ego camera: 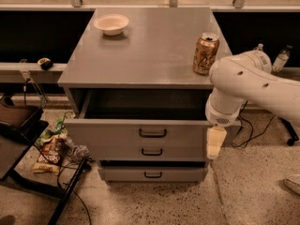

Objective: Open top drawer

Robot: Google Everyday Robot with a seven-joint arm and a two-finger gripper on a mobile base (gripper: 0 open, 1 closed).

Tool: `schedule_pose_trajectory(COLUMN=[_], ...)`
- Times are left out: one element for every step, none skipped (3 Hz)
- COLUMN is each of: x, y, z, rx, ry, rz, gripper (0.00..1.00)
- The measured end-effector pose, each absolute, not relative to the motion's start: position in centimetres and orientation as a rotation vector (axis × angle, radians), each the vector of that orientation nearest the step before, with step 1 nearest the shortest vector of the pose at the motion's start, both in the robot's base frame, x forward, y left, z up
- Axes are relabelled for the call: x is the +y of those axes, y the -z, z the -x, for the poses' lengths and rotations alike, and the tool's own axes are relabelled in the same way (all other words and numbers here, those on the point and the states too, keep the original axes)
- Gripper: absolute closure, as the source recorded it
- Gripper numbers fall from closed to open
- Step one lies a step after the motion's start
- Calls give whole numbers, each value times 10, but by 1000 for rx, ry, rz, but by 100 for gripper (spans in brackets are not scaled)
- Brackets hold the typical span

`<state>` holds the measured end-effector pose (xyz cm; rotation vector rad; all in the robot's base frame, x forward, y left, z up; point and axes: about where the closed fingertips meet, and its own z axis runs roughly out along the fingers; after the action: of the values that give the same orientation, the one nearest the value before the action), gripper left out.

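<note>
Top drawer (pixel 112 133): grey, black handle, partly open; gripper (pixel 214 145) at right front corner.

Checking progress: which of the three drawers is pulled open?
The top drawer, the tallest-fronted: its dark interior shows under the cabinet top, while the middle drawer and bottom drawer show none. The gripper hangs at its front corner below the can.

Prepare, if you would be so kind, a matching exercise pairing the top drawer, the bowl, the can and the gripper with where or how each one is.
Things:
1. wide grey metal top drawer
2. shallow white bowl
3. gold drink can
4. gripper

Places or states:
A. upright near the right edge of the grey cabinet top
B. pulled out
C. hanging by the drawer's right front corner
D. at the back left of the top

Pairs: 1-B; 2-D; 3-A; 4-C
</note>
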<state>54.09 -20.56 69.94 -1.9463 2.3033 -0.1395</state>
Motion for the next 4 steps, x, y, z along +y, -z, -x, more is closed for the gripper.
schedule_pose_trajectory(x=[-205, -204, -206, -206], y=[-694, -683, -676, -677], z=[-537, -529, -480, -469], rx=[2315, 2343, 2442, 2465], ry=[125, 93, 13, 3], rz=[1948, 1950, 1956, 1967], gripper=[0, 0, 19, 50])
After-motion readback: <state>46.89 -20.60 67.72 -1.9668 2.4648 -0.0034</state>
